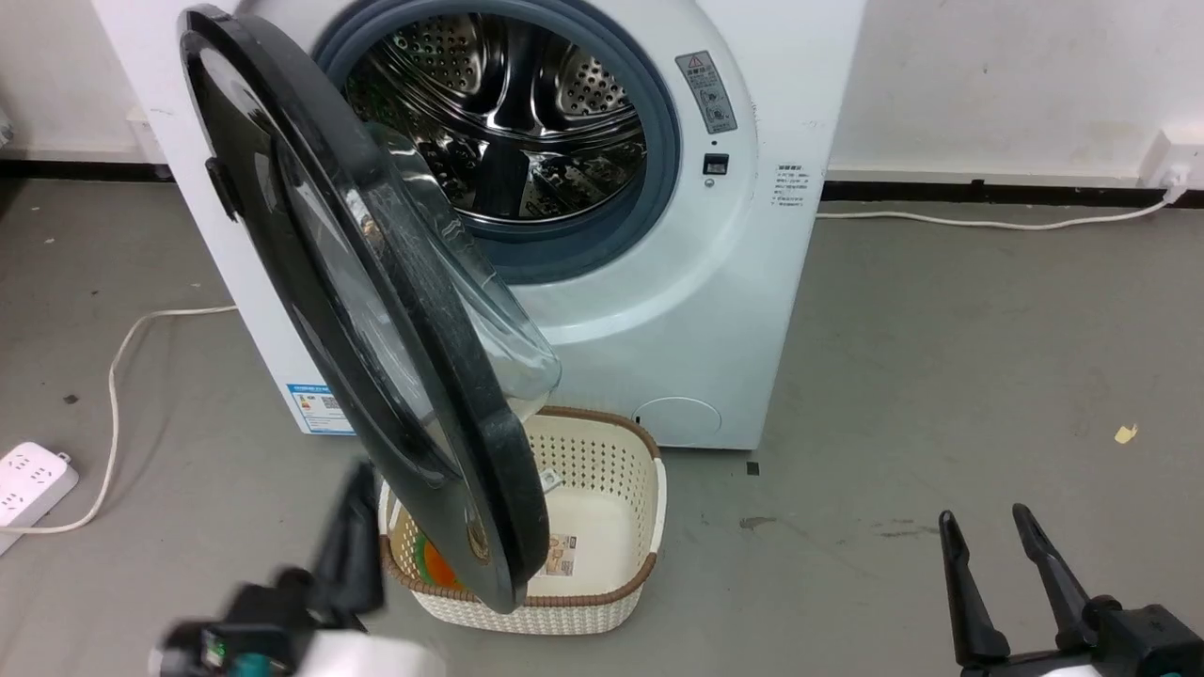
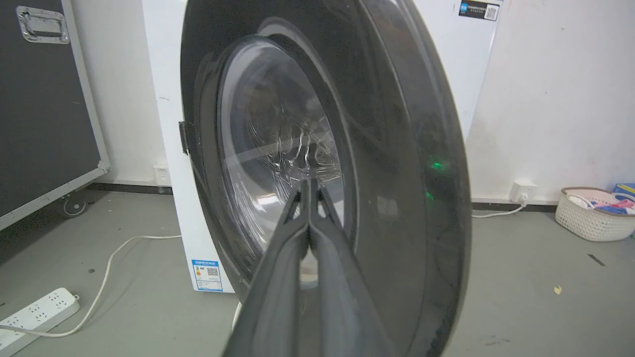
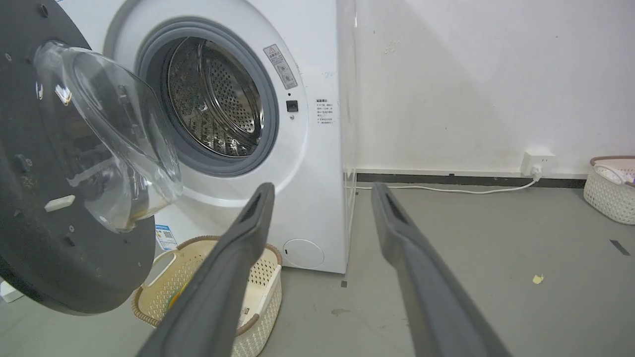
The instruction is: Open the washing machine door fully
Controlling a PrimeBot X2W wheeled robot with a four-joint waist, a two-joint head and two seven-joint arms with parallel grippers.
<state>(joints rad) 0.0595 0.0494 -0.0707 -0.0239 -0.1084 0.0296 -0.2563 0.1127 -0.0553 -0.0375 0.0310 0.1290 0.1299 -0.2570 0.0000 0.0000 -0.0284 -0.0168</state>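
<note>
Two grippers in view. Left gripper (image 2: 308,184) has its fingers pressed together with nothing between them, tips aimed at the outer face of the door (image 2: 397,148); whether they touch it cannot be told. Right gripper (image 1: 984,515) is wide open and empty, well above the floor, well apart from the washer (image 1: 696,310). Door stands partly open, hinged on the washer's left, its lower edge above a cream basket (image 1: 649,442). Writing: grey sticker (image 1: 707,91) with a warning triangle right of the drum opening, a small print block (image 1: 790,183) further right, and a blue-headed label (image 1: 315,406) with a QR code low left. None is legible.
</note>
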